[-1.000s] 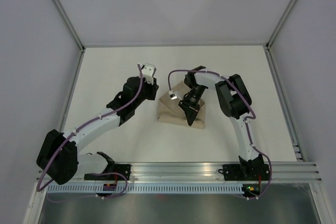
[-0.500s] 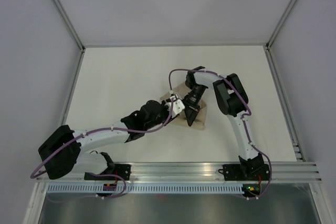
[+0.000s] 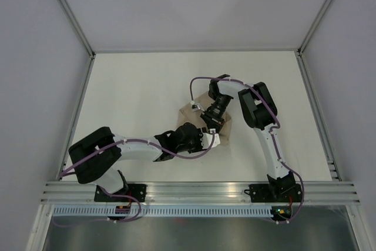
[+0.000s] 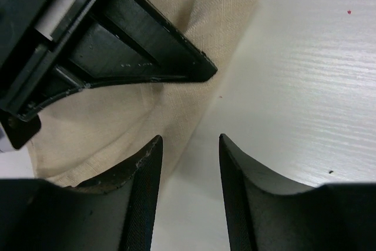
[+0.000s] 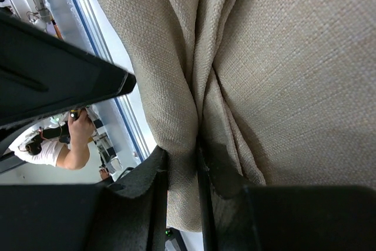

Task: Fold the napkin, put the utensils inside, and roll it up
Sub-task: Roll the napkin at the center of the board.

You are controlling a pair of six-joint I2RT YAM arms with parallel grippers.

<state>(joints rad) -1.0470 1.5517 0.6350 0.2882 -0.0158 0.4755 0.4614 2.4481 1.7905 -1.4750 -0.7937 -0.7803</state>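
Tan cloth, squeezed tight between the black fingers of the right gripper (image 5: pixel 182 160): a bunched fold of the napkin (image 5: pixel 282 57), the rest spread out past the tips. Jaws apart on the left gripper (image 4: pixel 188 145), holding nothing, low over the white table (image 4: pixel 305 86), napkin edge just ahead on its left side, the other arm's black finger close in front.

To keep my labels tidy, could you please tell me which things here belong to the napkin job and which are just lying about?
Job: beige napkin; right tool, pinching its fold; left tool, open at its edge. No fork visible.
Lying about: white table; aluminium rail; purple cables.
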